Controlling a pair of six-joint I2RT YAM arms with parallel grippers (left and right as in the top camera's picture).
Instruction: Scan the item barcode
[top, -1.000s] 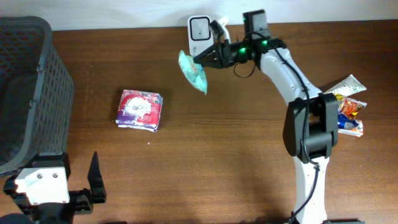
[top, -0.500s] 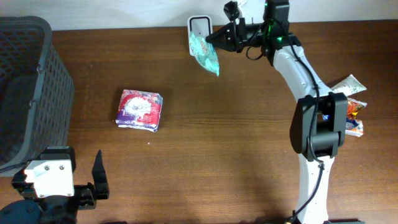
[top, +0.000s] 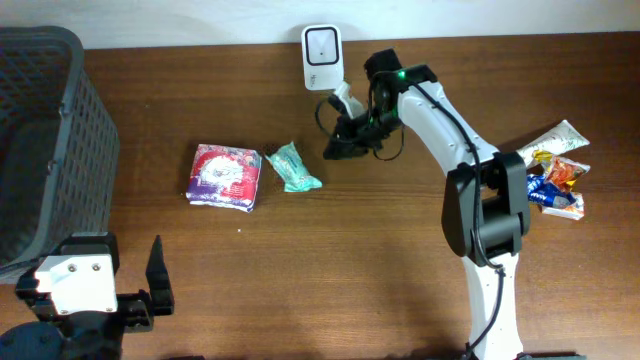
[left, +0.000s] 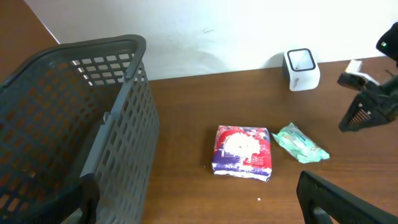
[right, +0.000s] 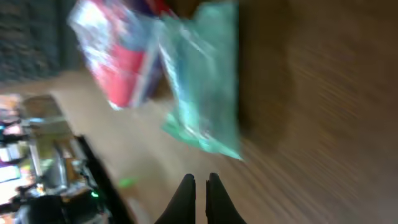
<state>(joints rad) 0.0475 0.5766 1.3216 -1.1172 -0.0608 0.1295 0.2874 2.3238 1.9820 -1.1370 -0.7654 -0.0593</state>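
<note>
1. The teal packet (top: 293, 168) lies flat on the brown table (top: 350, 270), held by neither arm. It sits just beside the right edge of a red and purple packet (top: 225, 176); whether the two touch is not clear.
2. The white barcode scanner (top: 321, 45) stands at the table's far edge, well apart from the teal packet.
3. The right gripper (top: 335, 150) is low over the table to the right of the teal packet, near the packet but not touching it. In the right wrist view its two fingers (right: 186, 193) are pressed together with nothing between them.
4. The left gripper (left: 196, 186) sits at the near edge of the table, jaws spread wide and empty.
5. A dark grey mesh basket (top: 50, 130) stands on the left side.
6. Several snack packets (top: 558, 170) lie at the right edge.
</note>
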